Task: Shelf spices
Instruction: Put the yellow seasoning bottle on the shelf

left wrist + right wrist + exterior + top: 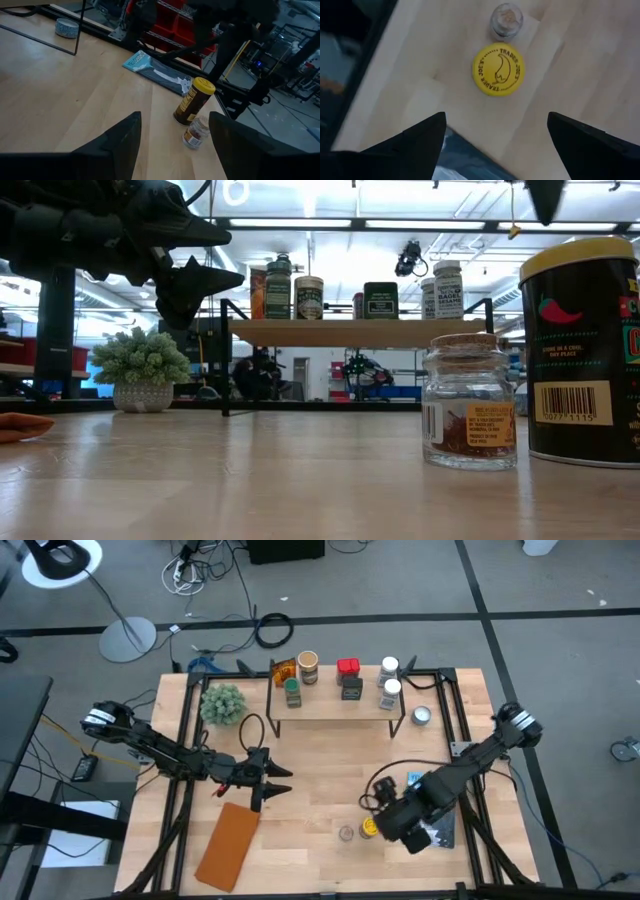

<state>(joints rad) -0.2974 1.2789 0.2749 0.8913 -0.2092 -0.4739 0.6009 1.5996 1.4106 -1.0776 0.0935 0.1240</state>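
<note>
Along the far edge of the light-wood shelf point(330, 708) stand several spices, among them an amber packet point(283, 671), a tan-lidded jar point(308, 667), a red tin point(347, 667), a black box point(351, 688) and two white-lidded jars point(390, 692). A yellow-lidded dark jar point(498, 69) and a small cork-topped glass jar point(506, 20) stand upright on the tabletop near its front edge. My right gripper point(496, 118) hangs open above them, pointing down and clear of both. My left gripper point(175, 118) is open at mid-table on the left, nearly level, facing those two jars point(194, 102).
A potted green plant point(222, 703) stands left of the shelf, and a shallow silver tin point(421, 716) to its right. A brown flat pouch point(229, 845) lies at the front left. A blue-and-white packet point(415, 780) lies under my right arm. Bare wood lies in front of the shelf.
</note>
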